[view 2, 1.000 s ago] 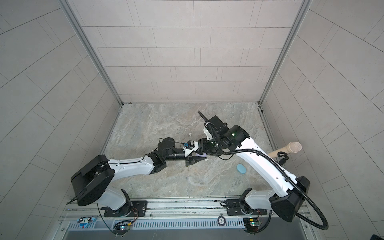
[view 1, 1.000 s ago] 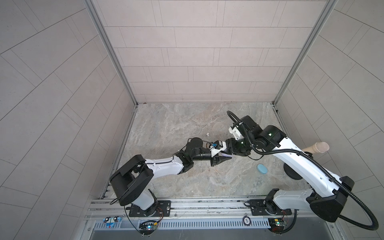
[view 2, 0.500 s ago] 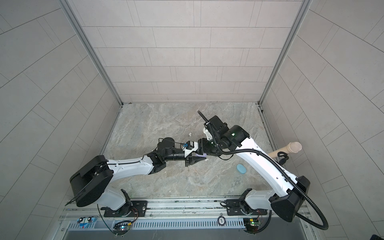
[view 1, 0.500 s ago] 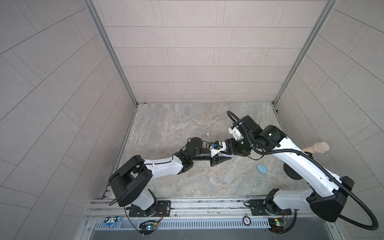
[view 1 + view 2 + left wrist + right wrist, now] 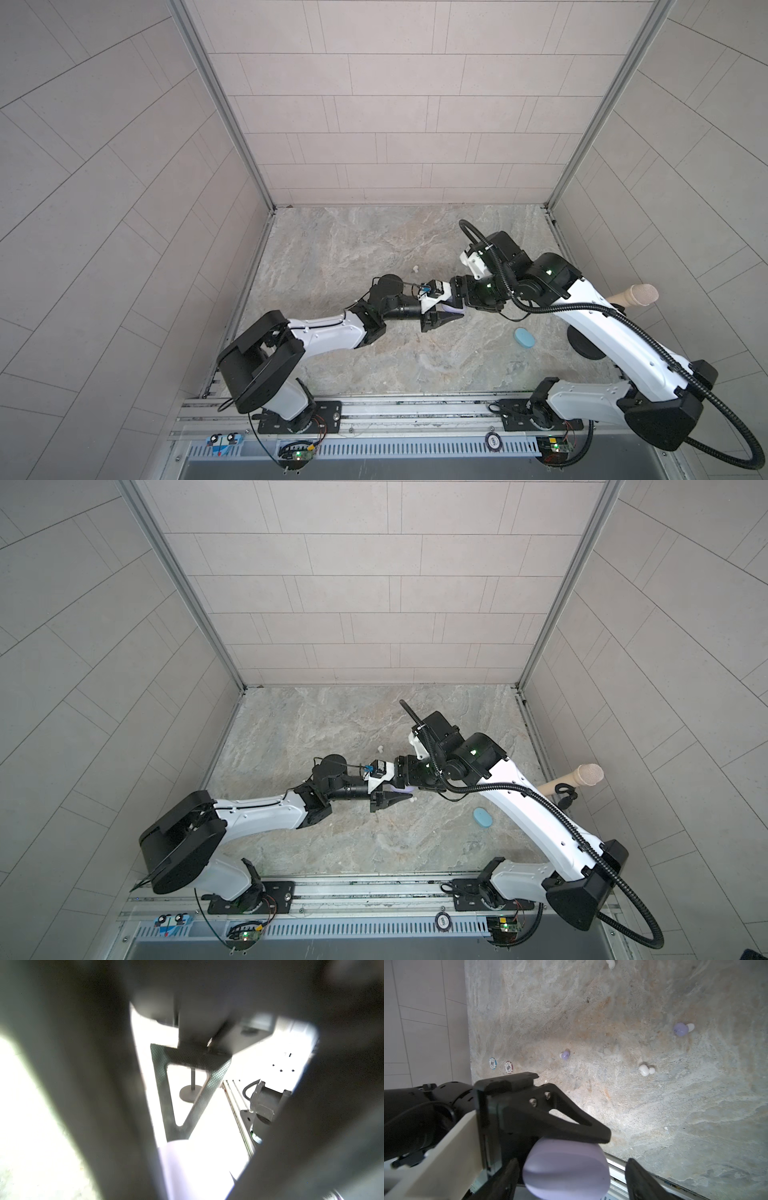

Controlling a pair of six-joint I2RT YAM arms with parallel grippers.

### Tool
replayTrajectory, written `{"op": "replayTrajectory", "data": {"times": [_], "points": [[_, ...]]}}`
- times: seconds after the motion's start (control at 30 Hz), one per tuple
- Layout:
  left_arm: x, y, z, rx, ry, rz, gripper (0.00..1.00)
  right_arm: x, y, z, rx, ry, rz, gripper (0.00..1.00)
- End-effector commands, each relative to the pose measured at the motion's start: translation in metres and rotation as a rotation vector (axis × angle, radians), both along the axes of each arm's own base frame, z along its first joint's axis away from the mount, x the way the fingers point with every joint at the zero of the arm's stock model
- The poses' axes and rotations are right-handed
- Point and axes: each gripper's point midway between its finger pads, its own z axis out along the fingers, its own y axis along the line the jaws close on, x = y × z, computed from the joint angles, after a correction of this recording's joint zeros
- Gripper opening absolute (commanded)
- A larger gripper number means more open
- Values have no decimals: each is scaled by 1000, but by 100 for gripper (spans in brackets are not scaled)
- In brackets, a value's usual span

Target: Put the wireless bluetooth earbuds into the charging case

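The marble table (image 5: 353,249) carries everything. The left arm (image 5: 324,332) and right arm (image 5: 602,332) reach in from the rail, and their ends meet over the middle. A stand (image 5: 586,349) sits behind the right arm, well away from both grippers.

The left gripper (image 5: 453,316) is clamped on the lilac case (image 5: 564,1167), held off the table. One black finger (image 5: 571,1124) presses on the case's upper side. The finger under it is hidden. The case looks closed, with a seam running round it.

The right gripper (image 5: 572,1165) straddles the same case from the opposite side with its jaws apart. One finger (image 5: 639,1180) stands clear of the case with table showing between them. The other finger (image 5: 508,1178) is close beside the case, and I cannot tell whether it touches. The left wrist view is mostly blur: the case at its edge and one right finger (image 5: 164,1095) beyond it.

The blue case (image 5: 524,337) lies flat and closed on the table, apart from both grippers and near the right arm's forearm.

No bud is in a case or a jaw. In the right wrist view, four lie on the table past the left gripper's finger, clear of both grippers. They are a lilac bud (image 5: 681,1029), a second lilac bud (image 5: 565,1055), a white bud (image 5: 646,1069) and a second white bud (image 5: 610,963) at the frame edge.

Two chips (image 5: 492,1063) (image 5: 508,1067) sit side by side next to the wall, just beyond the left gripper's base.
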Motion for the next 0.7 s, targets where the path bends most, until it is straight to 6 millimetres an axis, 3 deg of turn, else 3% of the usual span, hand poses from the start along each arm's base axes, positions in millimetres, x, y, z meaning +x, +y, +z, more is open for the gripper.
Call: {"op": "replayTrajectory", "data": {"times": [0.0, 0.17, 0.43, 0.67], "points": [[-6, 3, -16, 37, 63, -10, 17, 2, 6, 29, 102, -110, -7, 85], [-6, 7, -11, 11, 76, -5, 14, -2, -10, 31, 71, -128, -32, 86], [-16, 15, 9, -51, 92, -37, 13, -7, -53, 28, -54, -178, 2, 87], [-26, 23, 27, -101, 102, -63, 10, -15, -42, 33, -70, -311, 246, 86]]}}
